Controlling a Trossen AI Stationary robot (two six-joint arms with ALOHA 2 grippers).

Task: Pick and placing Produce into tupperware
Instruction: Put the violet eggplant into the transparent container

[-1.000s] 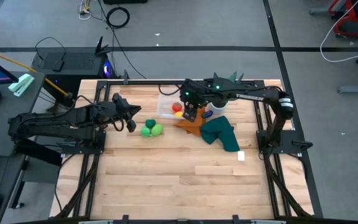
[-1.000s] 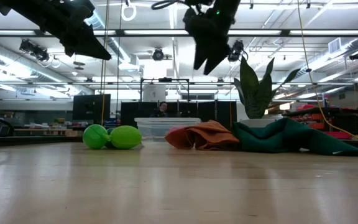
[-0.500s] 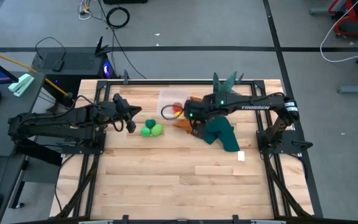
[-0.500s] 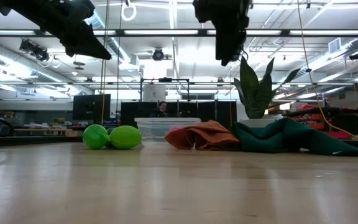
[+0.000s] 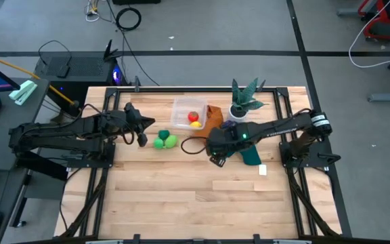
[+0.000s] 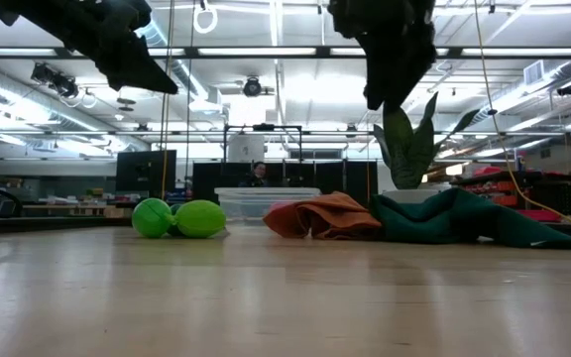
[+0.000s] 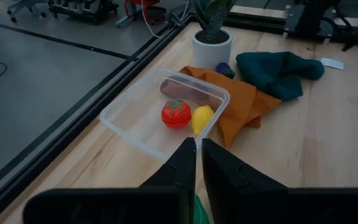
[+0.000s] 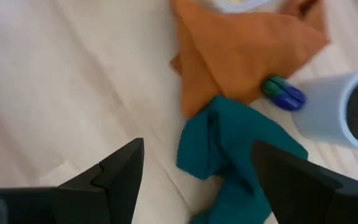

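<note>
Clear tupperware (image 5: 187, 112) far-centre on worktop (image 5: 181, 196), long axis left-right; red tomato (image 7: 176, 114) and yellow lemon (image 7: 201, 118) inside. Three green pieces (image 5: 166, 141) near-left of it. Left tool (image 5: 143, 132) closed, empty. Right tool (image 8: 194, 180) open, empty, above teal cloth (image 8: 235, 158).

left gripper (image 5: 143, 130): fingers together, raised | right gripper (image 5: 215, 158): fingers apart, raised

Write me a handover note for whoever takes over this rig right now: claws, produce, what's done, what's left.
Left claw: shut, empty, raised beside the three green pieces.
Right claw: open, empty, raised over the cloths, clear of the tub.
Done: the red piece and the yellow one lie in the tub.
Left: all three green pieces, on the table left of the tub, and the purple one, between the orange cloth and the plant pot.
</note>
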